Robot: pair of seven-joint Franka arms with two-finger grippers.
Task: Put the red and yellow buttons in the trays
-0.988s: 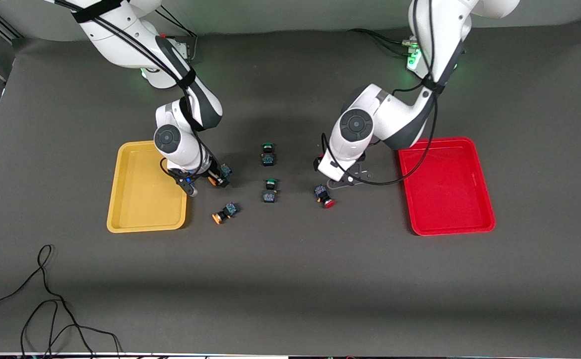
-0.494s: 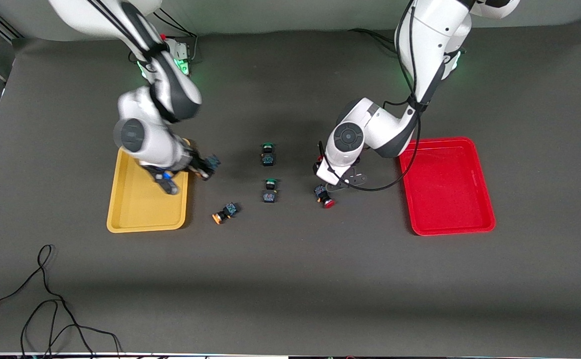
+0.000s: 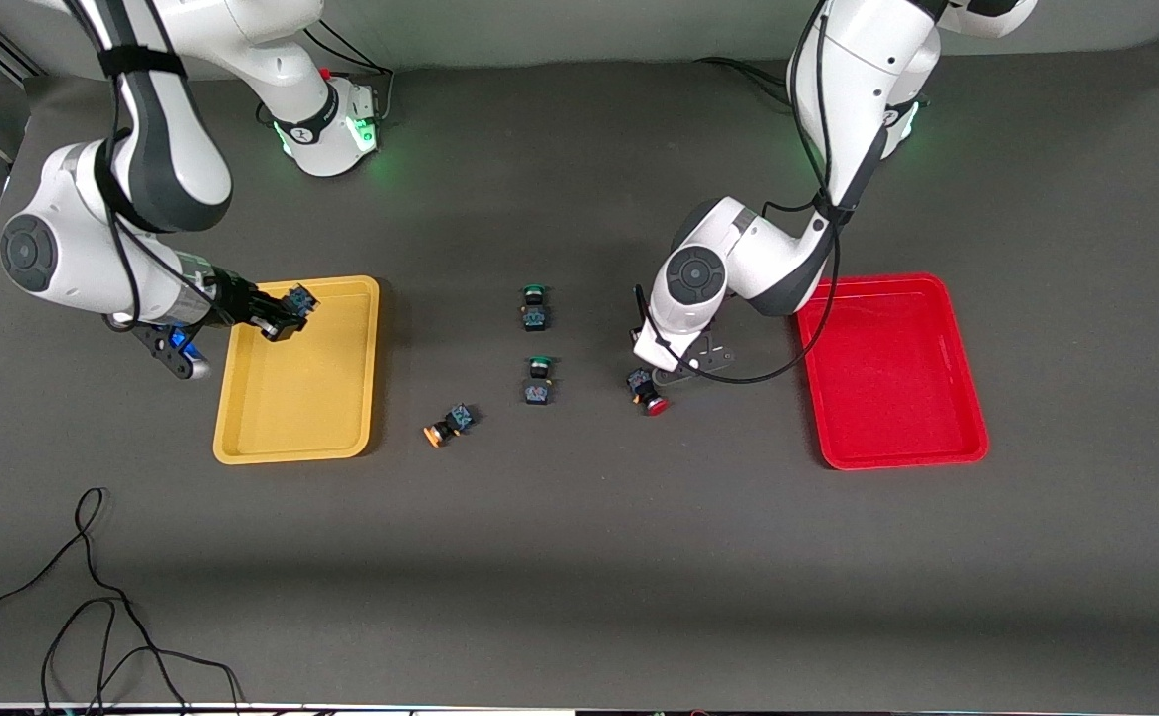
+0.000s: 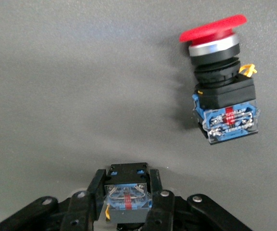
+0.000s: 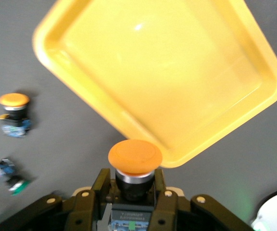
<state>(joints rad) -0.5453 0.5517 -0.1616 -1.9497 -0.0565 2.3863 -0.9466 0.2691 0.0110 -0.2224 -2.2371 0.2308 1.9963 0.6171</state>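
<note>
The yellow-capped button [image 3: 295, 298] has swung with the right gripper [image 3: 281, 316], fingers clamped on its body, from bare cloth to above the yellow tray [image 3: 241, 438], so a drop looks close. The left gripper [image 4: 128, 204] pinches a button body [image 4: 127, 197] beside the loose red button [image 3: 647, 391] near the desk's middle; that held cap is hidden, so its colour is unclear. The red tray [image 3: 897, 457] lies empty.

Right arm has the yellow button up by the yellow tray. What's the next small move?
Probably ease the right tool a little farther over the yellow tray, then release: it is shut on the yellow-capped button, which hangs just over the tray's rim. The left tool grips another button beside the red button.
</note>
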